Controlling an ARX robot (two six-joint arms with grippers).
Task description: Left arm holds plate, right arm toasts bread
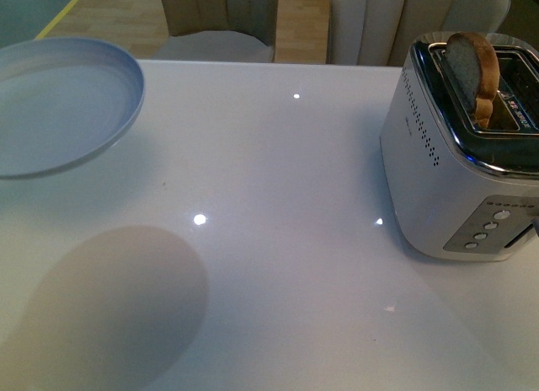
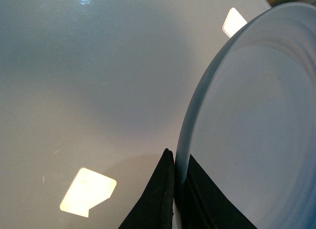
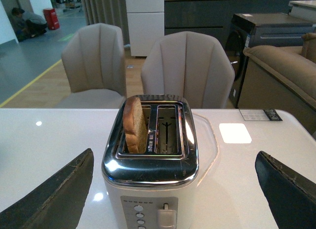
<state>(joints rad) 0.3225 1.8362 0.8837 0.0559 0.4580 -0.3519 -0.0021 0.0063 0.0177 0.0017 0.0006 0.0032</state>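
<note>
We have the holding half in hand: our left pincer [image 2: 178, 161] is clamped on the rim of the plate [image 1: 59, 104], one finger on each face. The plate hangs clear of the worktop [image 1: 278, 265] at about ten o'clock in the front view, tilted a little, with its shadow [image 1: 118, 307] lying below it at seven o'clock. It carries nothing.

The bread [image 1: 473, 71] stands upright in one slot of the toaster [image 1: 438, 180], at about two o'clock. Its rounded top rises well above the chrome. Our right pincer [image 3: 174, 152] faces the toaster with its fingers spread wide, gripping nothing.

The lever [image 3: 166, 214] looks to sit at the top of its track, so we judge the slice is either waiting to be pressed down or already popped; we cannot tell which. Getting it onto the plate is not yet done.

The slice is light brown with a darker golden crust.
</note>
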